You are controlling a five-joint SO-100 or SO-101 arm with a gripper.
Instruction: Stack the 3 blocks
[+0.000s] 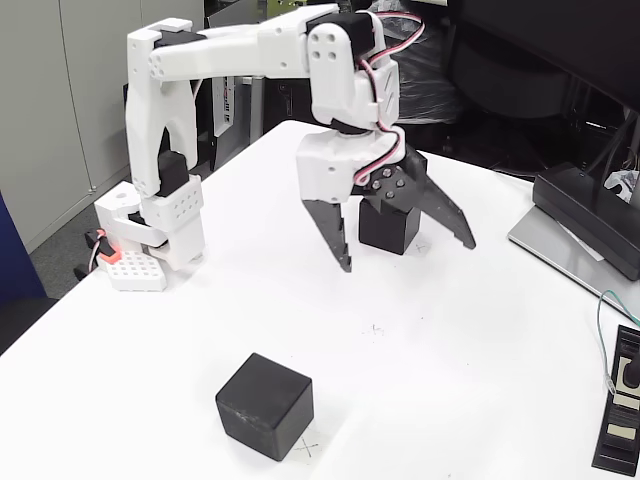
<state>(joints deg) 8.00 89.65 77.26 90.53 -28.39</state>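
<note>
Fixed view: gripper (408, 255) hangs with jaws spread wide, holding nothing. Far stack of two black cubes (390, 226) sits partly hidden behind it; near black cube (265, 405) stands apart, front of white table (450, 380).

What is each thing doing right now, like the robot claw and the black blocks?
Claw: wide open, pointing down, holding nothing.
Far blocks: two stacked on the table, partly behind the claw's fingers.
Near block: sitting flat on the table by itself, nothing on top.
Black device: lying at the right edge of the table, untouched.
White table: holds all three blocks.
</note>
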